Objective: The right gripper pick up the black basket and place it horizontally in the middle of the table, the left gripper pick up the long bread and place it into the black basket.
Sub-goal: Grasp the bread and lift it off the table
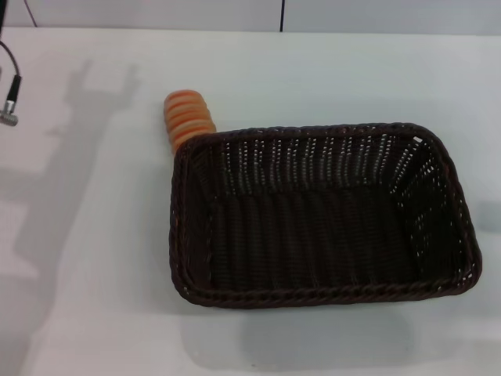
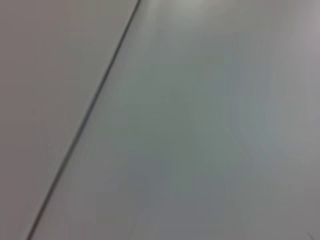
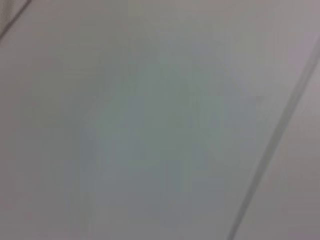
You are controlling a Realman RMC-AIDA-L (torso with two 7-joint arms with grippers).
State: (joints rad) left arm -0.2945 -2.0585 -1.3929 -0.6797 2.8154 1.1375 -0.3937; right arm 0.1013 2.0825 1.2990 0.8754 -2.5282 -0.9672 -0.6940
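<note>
The basket [image 1: 321, 215] fills the centre and right of the head frame, resting flat on the desk [image 1: 94, 258] with its long side running across the frame, mouth up and nothing inside it; that lie already looks close to the horizontal, mid-desk placing the task wants, though whether it counts as placed is only a guess. The bread [image 1: 188, 119] sits at the upper left of the basket, just behind its far left corner and touching or nearly touching the rim, so only its striped upper end shows and the rest is hidden by the wicker wall. Neither tool is in view in any frame, but the left is open and neither holds anything; how far the right is open cannot be told. At the left edge of the head frame a cable end [image 1: 9, 102] pokes in. Both wrist views show only a pale blank surface crossed by a thin dark line.
</note>
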